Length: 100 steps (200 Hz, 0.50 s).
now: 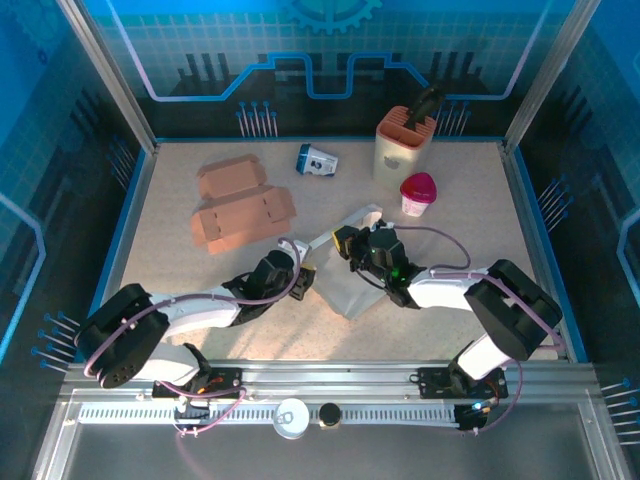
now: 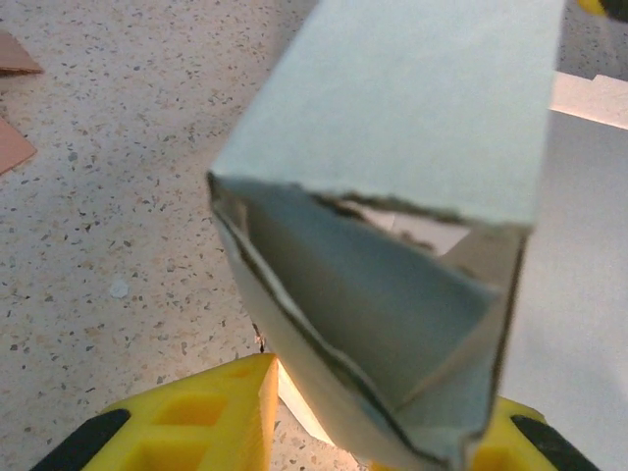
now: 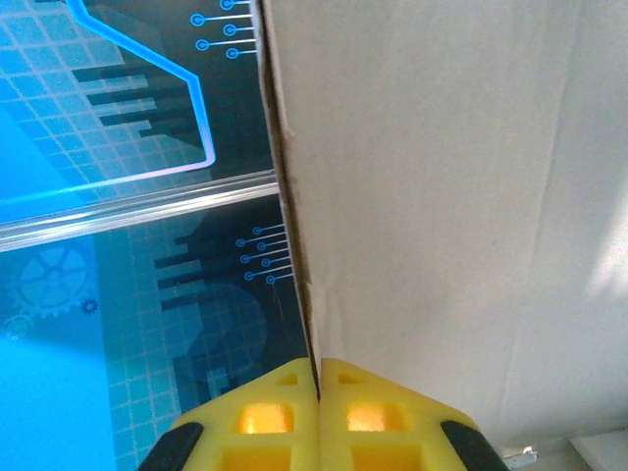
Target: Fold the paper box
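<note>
Right now the paper box [image 1: 345, 292] sits near the middle of the table [image 1: 170, 270], between the two arms. On its right side the right gripper [image 1: 348, 243] is clamped tight on a thin wall of the box, its yellow fingers [image 3: 373, 402] pressed together with the cardboard edge running between them. From the left, the left gripper [image 1: 303, 281] straddles the box's open, partly collapsed end, jaws somewhat apart; whether they truly pinch it I cannot tell. Farther back on the left lie flat brown cardboard blanks [image 1: 240, 205]. At the far right stand a beige holder [image 1: 400, 150] and a pink cup [image 1: 418, 195], and a small blue-and-white carton [image 1: 317, 160] lies between blanks and holder.
</note>
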### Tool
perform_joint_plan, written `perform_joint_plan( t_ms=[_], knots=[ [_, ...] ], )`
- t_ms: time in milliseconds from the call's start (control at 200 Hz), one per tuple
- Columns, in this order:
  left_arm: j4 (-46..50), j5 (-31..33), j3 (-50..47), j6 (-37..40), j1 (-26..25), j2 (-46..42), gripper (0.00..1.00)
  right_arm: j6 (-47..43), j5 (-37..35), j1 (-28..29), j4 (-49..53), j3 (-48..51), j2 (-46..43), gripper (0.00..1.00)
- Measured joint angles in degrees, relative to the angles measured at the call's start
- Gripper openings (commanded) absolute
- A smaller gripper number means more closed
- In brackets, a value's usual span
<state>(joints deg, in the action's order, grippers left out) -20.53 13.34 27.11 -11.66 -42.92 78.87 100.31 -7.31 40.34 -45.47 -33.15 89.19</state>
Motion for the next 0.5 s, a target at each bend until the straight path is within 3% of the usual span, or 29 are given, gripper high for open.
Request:
perform_joint_plan(
  t_ms=[500],
  knots=[
    [-3.23, 7.17, 0.79, -3.67, -1.53, 3.3, 0.2, 3.82, -6.27, 2.86, -12.37, 3.76, 3.85, 0.0]
  ],
)
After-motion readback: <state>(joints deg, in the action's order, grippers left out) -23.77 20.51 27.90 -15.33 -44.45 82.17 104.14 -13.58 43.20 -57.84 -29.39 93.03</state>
